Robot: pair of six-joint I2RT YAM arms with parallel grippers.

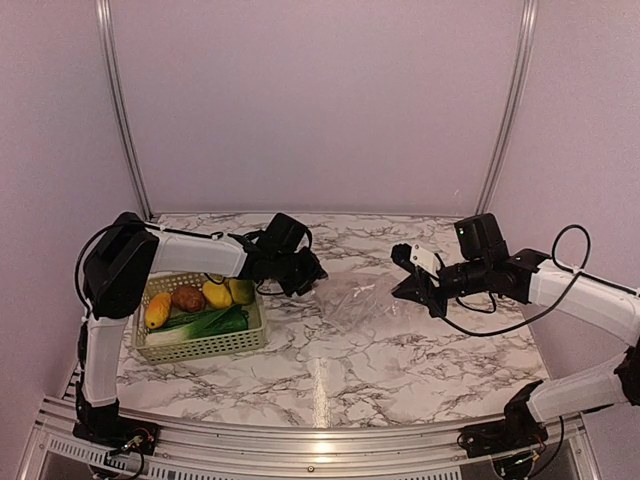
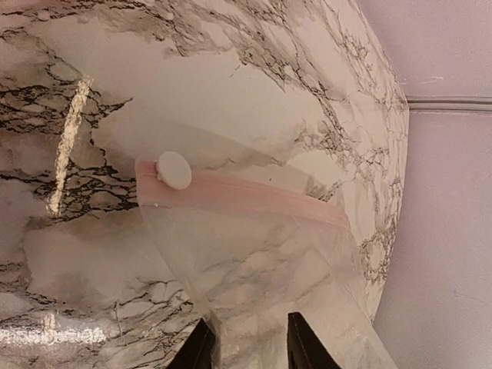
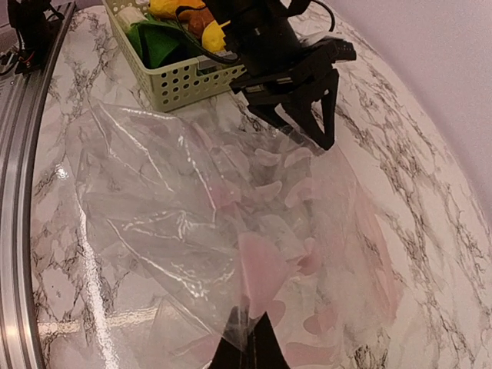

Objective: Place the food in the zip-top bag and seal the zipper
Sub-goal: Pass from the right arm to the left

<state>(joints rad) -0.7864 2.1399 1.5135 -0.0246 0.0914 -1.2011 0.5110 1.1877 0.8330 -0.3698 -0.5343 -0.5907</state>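
Evidently the step in hand is opening the zip-top bag (image 1: 350,302), which hangs crumpled between the two grippers, its right end held up off the marble table, with none of the food (image 1: 200,305) in it yet. All the produce sits in the green basket (image 1: 205,347), at about 8 o'clock from the bag.

To do this well, the arms need opposite lips of the mouth, not both layers pinched together. Drawn gently apart toward 9 and 3 o'clock, the film should form a pocket wide enough for the long leek (image 1: 172,335) and the cucumber (image 1: 228,322). The plastic looks thin and slippery, so a bite close to the pink zipper (image 2: 246,196), where the edge is likely stiffer, seems safer than a grab at loose film. The white slider (image 2: 174,170) sits at one end of that strip, and I judge it best kept out of the pinch.

The left gripper (image 1: 303,278) reaches from its base past the far side of the basket to the bag's 10 o'clock edge, pointing down at the film. In its wrist view its fingertips stand apart with plastic between them, not visibly clamped. The right gripper (image 3: 247,342) extends well above the table from 3 o'clock with its forearm nearly level. Its jaws look pressed together on a gathered fold of the bag, the film fanning out from that pinch.
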